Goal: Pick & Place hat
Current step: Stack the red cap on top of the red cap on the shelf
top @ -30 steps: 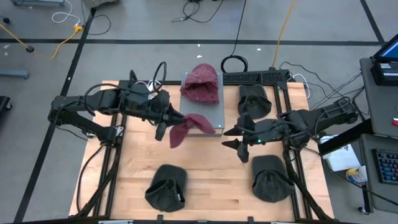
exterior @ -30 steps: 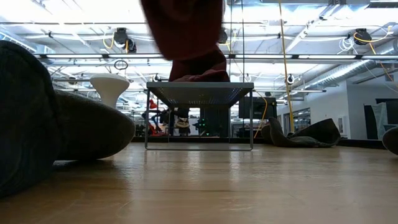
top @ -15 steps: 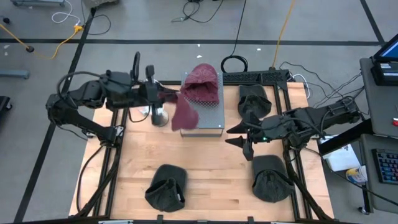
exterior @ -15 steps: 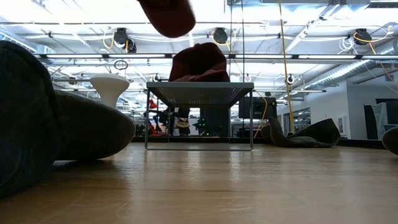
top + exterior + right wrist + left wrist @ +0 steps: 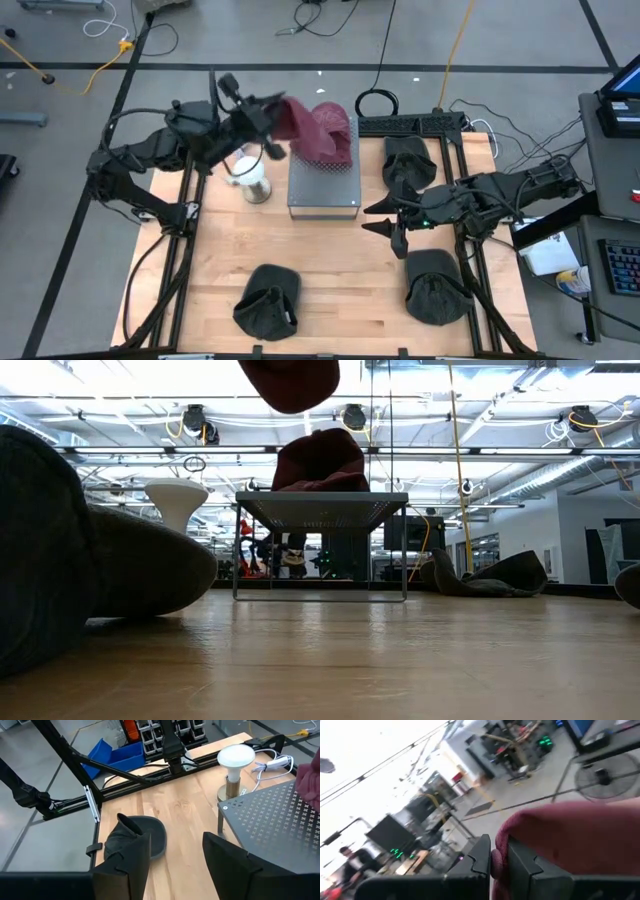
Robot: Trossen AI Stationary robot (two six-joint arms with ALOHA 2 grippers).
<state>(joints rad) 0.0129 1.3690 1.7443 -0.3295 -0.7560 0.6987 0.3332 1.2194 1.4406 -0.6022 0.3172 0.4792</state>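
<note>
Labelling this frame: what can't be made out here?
- Left gripper fingertips: high view, covered by the held red hat.
- Held hat: low view, top edge cuts it.
- Stand top under the second red hat: hidden.
- Near-left dark hat: low view, cut off.

Two red hats [image 5: 325, 135] (three dark hats [image 5: 268, 300])

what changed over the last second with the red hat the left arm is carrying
The left claw, shut on the dark red fabric hat, swung it from the front of the perforated grey metal stand to the back, beside the second red hat. The right claw and dark hats stayed put.
</note>
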